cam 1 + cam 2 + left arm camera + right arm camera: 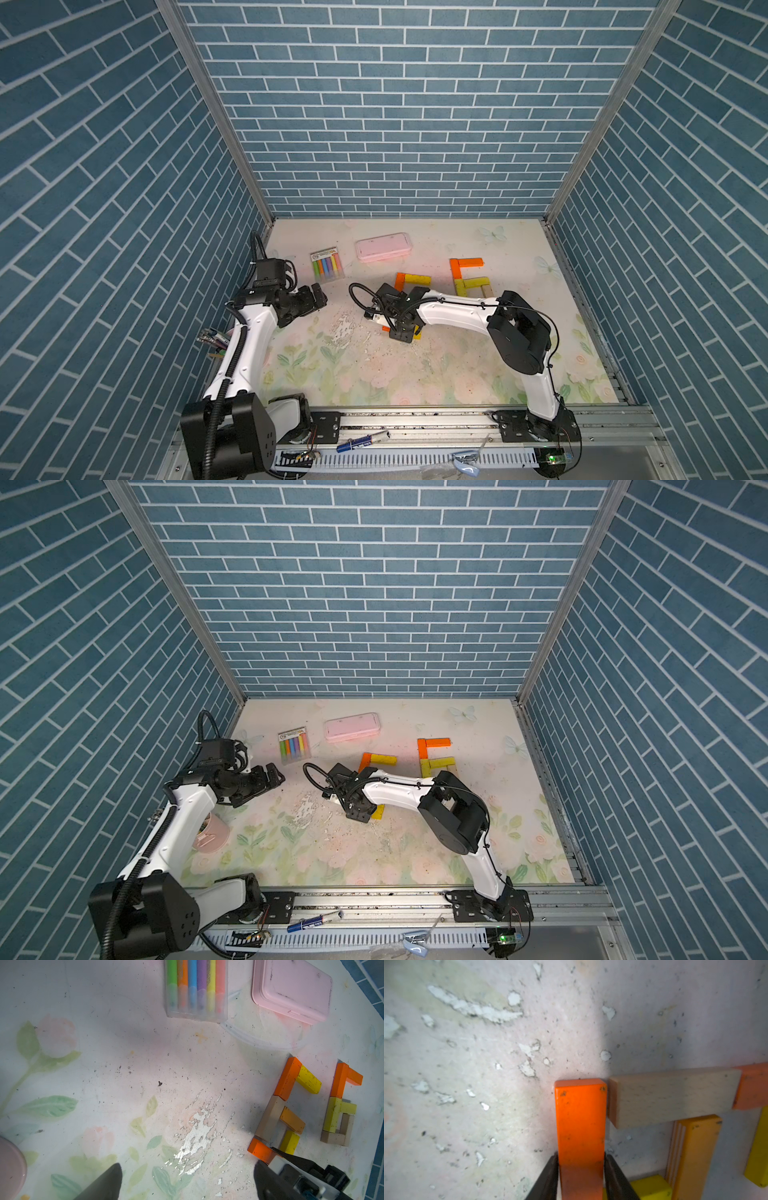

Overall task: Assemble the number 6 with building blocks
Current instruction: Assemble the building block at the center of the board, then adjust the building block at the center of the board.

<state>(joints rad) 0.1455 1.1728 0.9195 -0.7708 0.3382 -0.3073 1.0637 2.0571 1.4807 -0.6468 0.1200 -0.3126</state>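
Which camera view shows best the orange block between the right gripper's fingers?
The right wrist view: the orange block lies large between the fingers of the right gripper, beside the tan bar. The left wrist view shows one end; a top view, only a sliver.

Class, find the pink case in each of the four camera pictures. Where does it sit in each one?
Top view: pink case by the back wall, just right of the chalk pack.
Top view: same place, by the back wall.
Left wrist view: beside the chalk pack, partly cut off at the picture's edge.
Right wrist view: not in it.
Shared landmark: the chalk pack, in every view but the right wrist.
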